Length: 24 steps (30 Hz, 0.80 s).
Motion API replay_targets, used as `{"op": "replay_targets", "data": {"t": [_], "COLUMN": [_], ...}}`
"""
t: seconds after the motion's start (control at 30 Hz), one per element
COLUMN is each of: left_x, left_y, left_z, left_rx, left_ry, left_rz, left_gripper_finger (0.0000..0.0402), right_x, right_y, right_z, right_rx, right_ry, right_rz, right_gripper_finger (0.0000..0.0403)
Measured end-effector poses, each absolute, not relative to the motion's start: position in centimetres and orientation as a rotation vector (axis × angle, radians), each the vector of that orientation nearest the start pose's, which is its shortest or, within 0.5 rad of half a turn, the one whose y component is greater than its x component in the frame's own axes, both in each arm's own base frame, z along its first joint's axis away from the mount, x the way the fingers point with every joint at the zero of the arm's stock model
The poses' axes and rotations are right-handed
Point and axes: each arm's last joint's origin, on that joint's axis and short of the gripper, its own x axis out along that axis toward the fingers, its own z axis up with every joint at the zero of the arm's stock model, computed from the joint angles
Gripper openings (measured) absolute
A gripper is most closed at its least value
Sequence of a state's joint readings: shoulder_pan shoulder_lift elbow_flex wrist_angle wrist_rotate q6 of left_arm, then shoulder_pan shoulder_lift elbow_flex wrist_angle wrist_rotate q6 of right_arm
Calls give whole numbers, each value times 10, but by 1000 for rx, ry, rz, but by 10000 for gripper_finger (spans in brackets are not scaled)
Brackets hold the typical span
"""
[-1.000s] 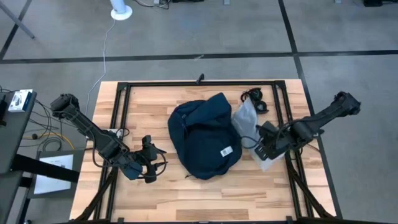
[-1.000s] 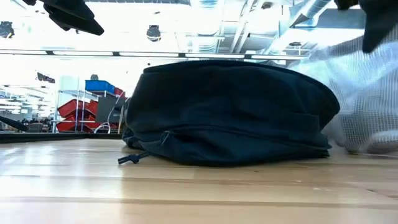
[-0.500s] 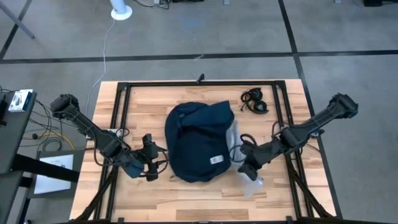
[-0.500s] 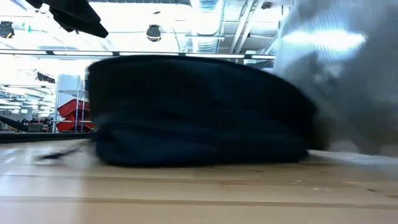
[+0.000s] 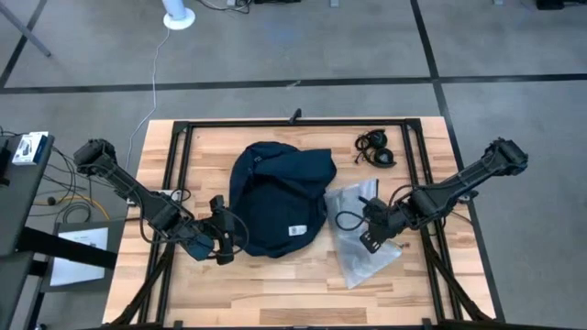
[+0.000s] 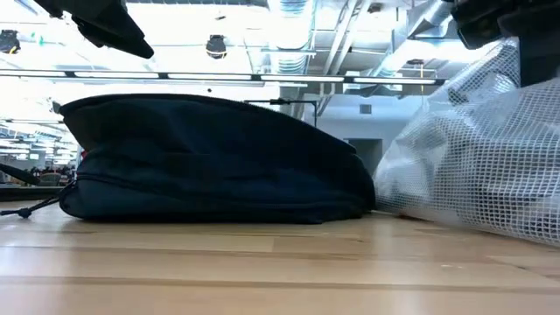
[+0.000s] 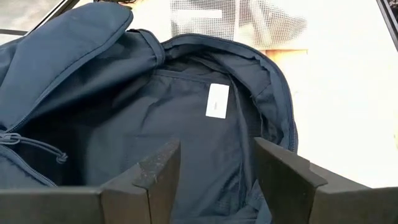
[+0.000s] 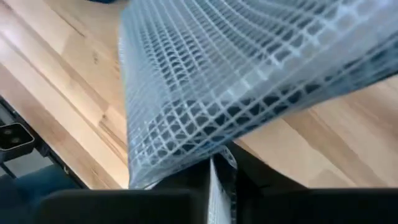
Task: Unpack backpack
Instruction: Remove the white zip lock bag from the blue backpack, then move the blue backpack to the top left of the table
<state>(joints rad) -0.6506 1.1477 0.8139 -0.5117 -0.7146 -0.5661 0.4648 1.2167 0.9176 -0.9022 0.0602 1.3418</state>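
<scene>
The dark navy backpack (image 5: 275, 206) lies flat on the wooden table, left of centre. Its opening faces my left gripper, and a white label (image 7: 217, 101) shows on the lining. My left gripper (image 5: 227, 241) is open at the backpack's near left edge, its fingers (image 7: 155, 177) standing over the opening's rim. A clear mesh plastic bag (image 5: 362, 266) lies right of the backpack. My right gripper (image 5: 365, 238) is shut on it. My right gripper pinches one edge of the mesh bag (image 8: 217, 163) between its two fingers, coming from the table's right and slanting down. That edge is raised (image 6: 507, 61). The rest of the bag slopes down, and its lower part (image 6: 472, 210) rests on the table. Whether my left gripper touches the backpack, I cannot tell.
A bundle of black cable (image 5: 376, 149) lies at the far right. A black frame rail (image 5: 293, 122) runs around the tabletop. Bare wood (image 5: 293, 293) stretches along the near edge.
My right gripper has gone toward the table's left and near edges, drawing the mesh bag away from the backpack's right side; the bag now lies spread out nearer the front. The backpack has slid toward the table's left edge, up to my left gripper.
</scene>
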Motion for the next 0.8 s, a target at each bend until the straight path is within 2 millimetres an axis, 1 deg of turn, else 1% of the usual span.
{"op": "replay_targets", "data": {"t": [0.1,0.17,0.23,0.33,0.4,0.47,0.53,0.6,0.7,0.8], "left_x": [188,188,188,189,189,190,191,193,197,204], "left_y": [-119,-119,-119,-119,-118,-117,-115,-113,-107,-99], "left_z": [254,254,254,254,254,254,254,254,255,258], "left_rx": [-2,10,11,10,7,0,-2,-6,-5,3], "left_ry": [607,609,609,609,609,608,606,599,598,561], "left_rz": [235,231,231,233,239,246,254,260,285,334], "left_gripper_finger": [185,185,185,185,185,185,185,185,185,185], "right_x": [190,187,186,183,183,183,186,191,202,214], "right_y": [94,92,92,91,91,89,88,86,85,86], "right_z": [245,249,258,273,286,298,309,317,324,333], "right_rx": [906,931,939,901,902,899,869,801,650,465], "right_ry": [1234,1294,1332,1367,1363,1339,1239,1107,894,696], "right_rz": [-490,-505,-490,-475,-468,-474,-485,-484,-463,-437], "right_gripper_finger": [86,120,153,198,220,234,240,241,240,239]}}
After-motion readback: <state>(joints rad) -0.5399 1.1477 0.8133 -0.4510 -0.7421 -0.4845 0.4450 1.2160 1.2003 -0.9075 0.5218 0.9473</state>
